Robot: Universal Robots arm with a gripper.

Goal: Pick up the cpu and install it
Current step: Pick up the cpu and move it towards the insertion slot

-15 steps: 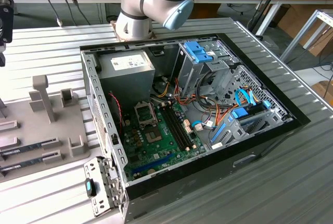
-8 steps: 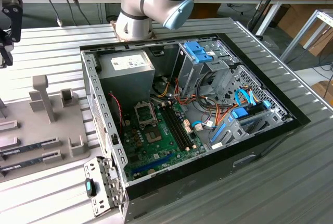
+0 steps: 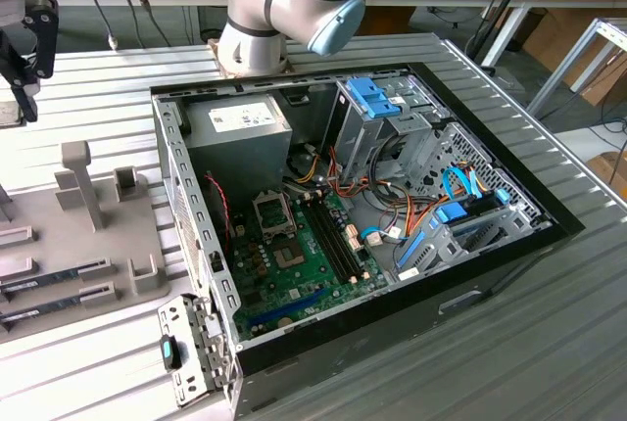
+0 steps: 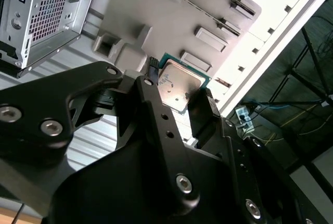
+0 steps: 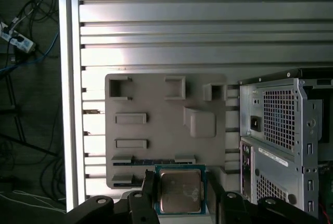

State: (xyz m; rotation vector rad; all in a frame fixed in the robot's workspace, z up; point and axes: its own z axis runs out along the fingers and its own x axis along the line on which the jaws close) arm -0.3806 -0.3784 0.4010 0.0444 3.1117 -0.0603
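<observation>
Jaws are clamped on two opposite edges of the cpu (image 5: 179, 191), which the gripper (image 4: 179, 84) holds over the grey fixture tray (image 5: 156, 104). Memory sticks (image 3: 54, 279) lie in the tray's slots. The open computer case (image 5: 281, 125) stands just beside it on the slatted table (image 5: 182, 26).

Cpu (image 5: 180, 197) in hand (image 5: 179, 187), above grey tray (image 5: 156, 125)

- white sticker (image 3: 240, 119) on the power supply (image 3: 227, 159): there's print, way too tiny for me to read
- cpu (image 4: 179, 86) lid: faint marks, nothing I can make out
- strip label (image 5: 273, 157) on the case (image 5: 307, 182) back: unreadable too
</observation>
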